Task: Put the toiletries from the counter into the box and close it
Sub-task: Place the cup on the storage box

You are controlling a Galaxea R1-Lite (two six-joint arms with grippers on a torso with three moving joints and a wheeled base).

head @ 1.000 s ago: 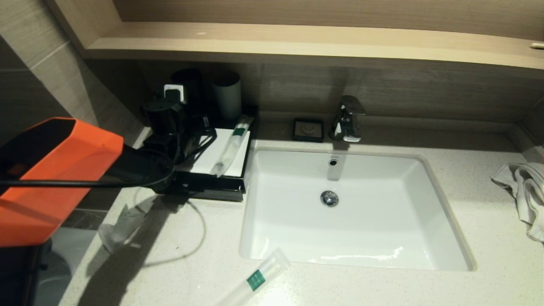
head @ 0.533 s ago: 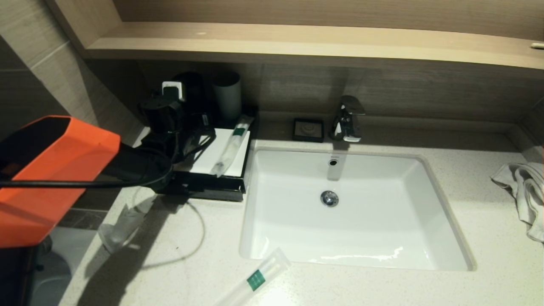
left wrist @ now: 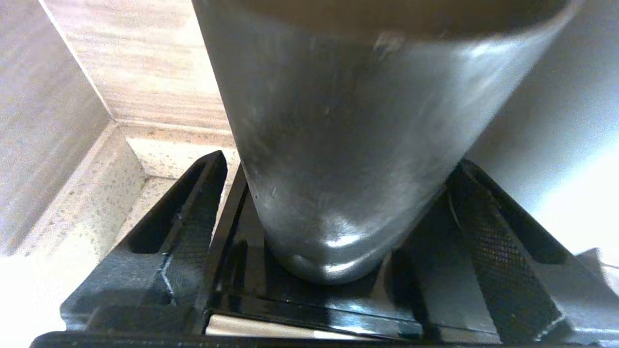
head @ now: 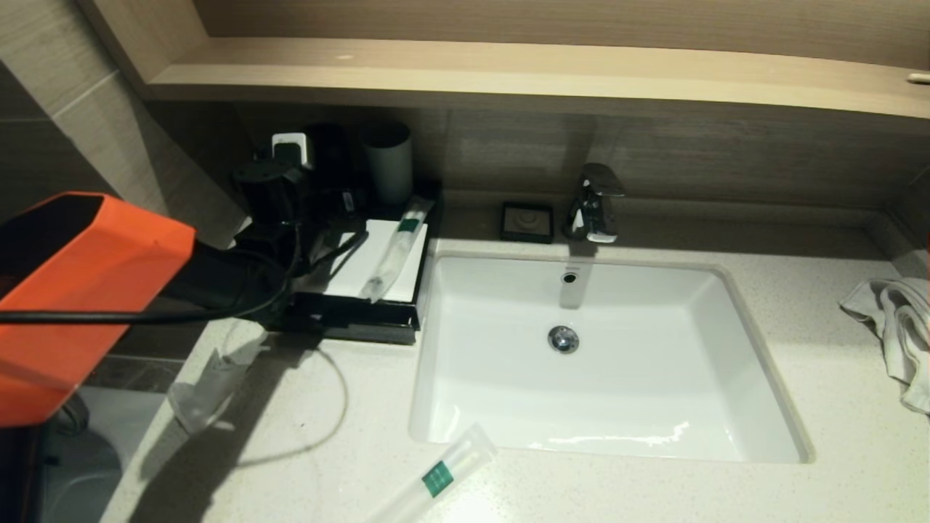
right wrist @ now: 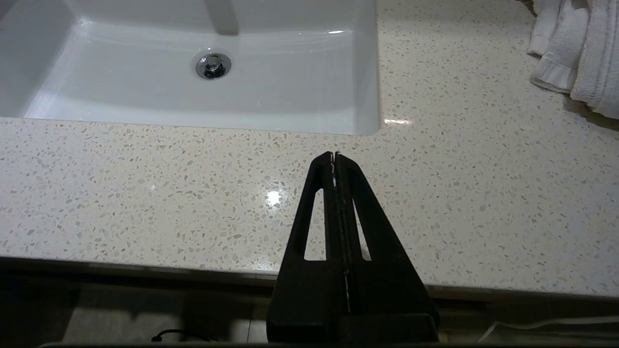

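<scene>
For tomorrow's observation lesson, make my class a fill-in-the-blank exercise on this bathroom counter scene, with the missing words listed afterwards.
1. The left claw stands ____ around the base of a dark cup.
2. The right claw is shut above the ____.
3. One long packet lies across the white panel of the black ____.
4. A white towel lies to the ____ of the basin.

Missing words: open; counter; box; right
</scene>
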